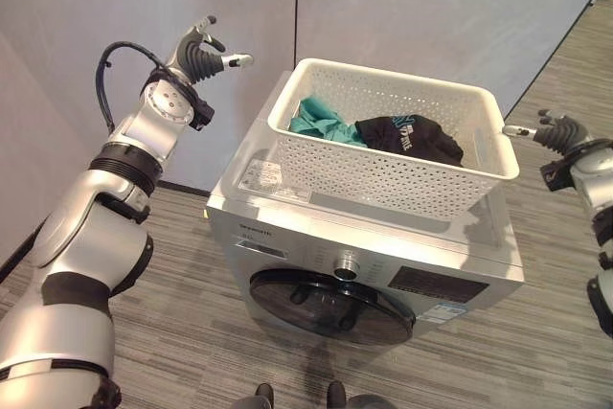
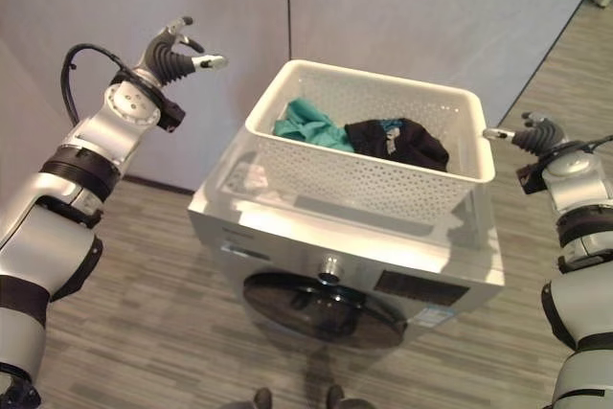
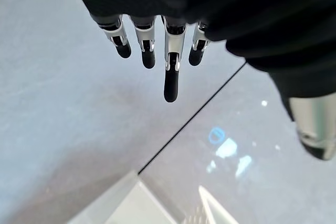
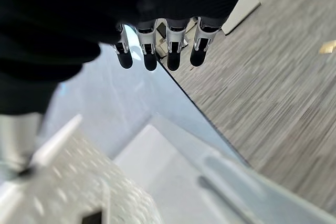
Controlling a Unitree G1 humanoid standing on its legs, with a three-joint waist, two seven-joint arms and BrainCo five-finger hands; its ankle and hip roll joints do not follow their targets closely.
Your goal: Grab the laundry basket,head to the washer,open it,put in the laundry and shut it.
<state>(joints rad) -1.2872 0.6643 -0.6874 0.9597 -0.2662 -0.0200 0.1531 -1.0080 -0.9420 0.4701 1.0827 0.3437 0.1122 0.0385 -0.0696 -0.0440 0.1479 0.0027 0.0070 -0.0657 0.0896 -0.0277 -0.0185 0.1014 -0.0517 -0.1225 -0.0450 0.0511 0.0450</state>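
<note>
**Q:** So where's everything at, and what's the weak spot?

**A:** White laundry basket (image 1: 383, 155) is parked on top of the washer (image 1: 287, 227), with a teal garment (image 1: 321, 120) and a black garment (image 1: 410, 136) inside. Round door (image 1: 330, 306) on the front looks closed. Both hands are off the basket: left hand (image 1: 201, 53) is up beside the left end, right hand (image 2: 536, 134) just off the right rim. Fingers on both are loose and slack, nothing held.

**Q:** What could go wrong then?

**A:** My guess is the basket. Its right end reaches close to the washer's right edge, so if an arm clips the rim while dropping toward the door, it could slide or tip off onto the floor (image 1: 192, 332). Also the door sits low, directly under the basket, so reaching for it means passing near that overhang. And a loose grab on the clothes could leave a sleeve hanging out, stopping the door from shutting.
</note>
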